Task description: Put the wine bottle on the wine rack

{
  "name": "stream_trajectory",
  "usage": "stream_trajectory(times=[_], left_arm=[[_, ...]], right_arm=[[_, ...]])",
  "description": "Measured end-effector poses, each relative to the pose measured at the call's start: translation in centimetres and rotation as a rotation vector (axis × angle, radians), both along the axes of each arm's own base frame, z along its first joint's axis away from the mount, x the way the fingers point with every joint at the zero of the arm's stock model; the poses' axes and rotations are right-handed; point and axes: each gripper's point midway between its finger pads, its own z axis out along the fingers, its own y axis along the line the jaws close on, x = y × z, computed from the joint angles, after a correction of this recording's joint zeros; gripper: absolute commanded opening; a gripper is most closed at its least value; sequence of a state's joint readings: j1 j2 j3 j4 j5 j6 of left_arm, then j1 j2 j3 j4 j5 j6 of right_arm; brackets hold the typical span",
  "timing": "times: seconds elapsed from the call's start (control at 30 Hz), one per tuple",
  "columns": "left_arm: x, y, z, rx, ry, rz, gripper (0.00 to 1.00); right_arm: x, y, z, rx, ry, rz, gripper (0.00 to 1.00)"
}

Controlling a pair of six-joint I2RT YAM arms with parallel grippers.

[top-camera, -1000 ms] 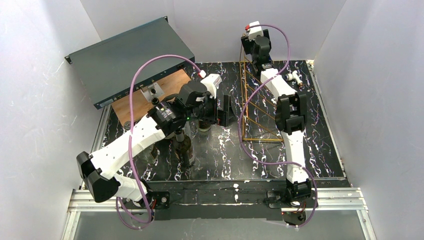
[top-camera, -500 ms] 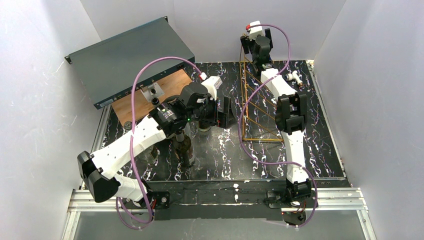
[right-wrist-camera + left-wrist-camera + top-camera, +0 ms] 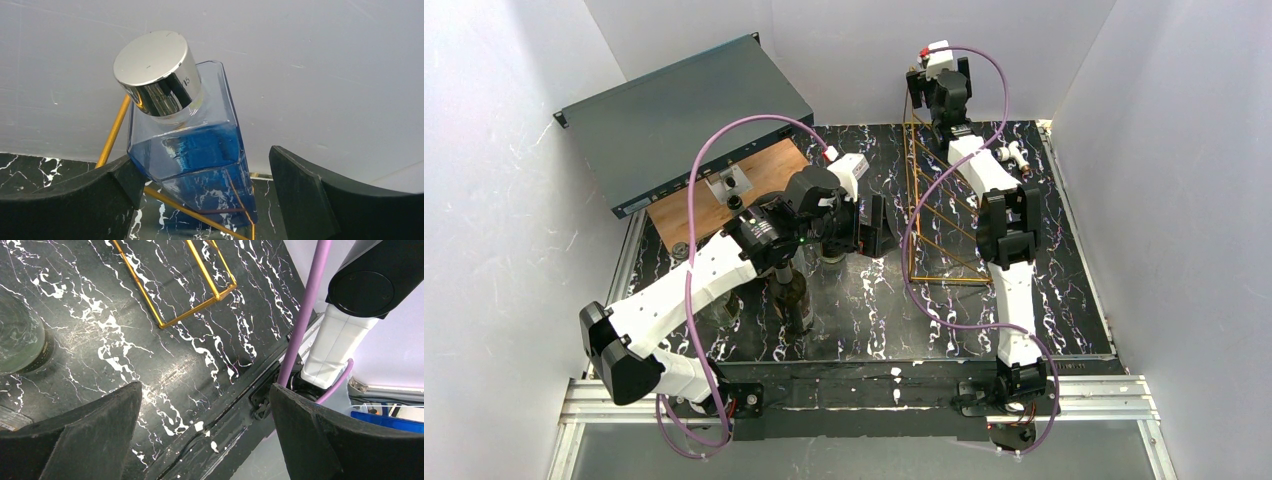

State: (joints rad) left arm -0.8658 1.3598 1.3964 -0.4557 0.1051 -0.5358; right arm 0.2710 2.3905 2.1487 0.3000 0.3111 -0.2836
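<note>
Marble table point(image 3: 864, 300): capped bottle point(image 3: 195, 150), part full of blue liquid, leans on rack point(image 3: 112, 131); right gripper point(image 3: 200, 157) wide apart around it, ungripped; left gripper point(image 3: 205, 387) wide apart, empty.

Half-cropped glass bottle point(image 3: 17, 337), perhaps

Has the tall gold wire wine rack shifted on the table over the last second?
No. The gold wire wine rack has its near-left corner at the same spot on the black marble table as before.
</note>
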Motion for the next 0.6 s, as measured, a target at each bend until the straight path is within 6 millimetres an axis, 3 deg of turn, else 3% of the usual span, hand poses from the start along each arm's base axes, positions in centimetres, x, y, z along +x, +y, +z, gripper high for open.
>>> stream_trajectory(times=[0.6], left_arm=[[-0.2,-0.1,-0.5,-0.001,0.015,-0.006,0.98]], right_arm=[[-0.7,0.8,1.8,0.076,0.001,0.035,0.98]])
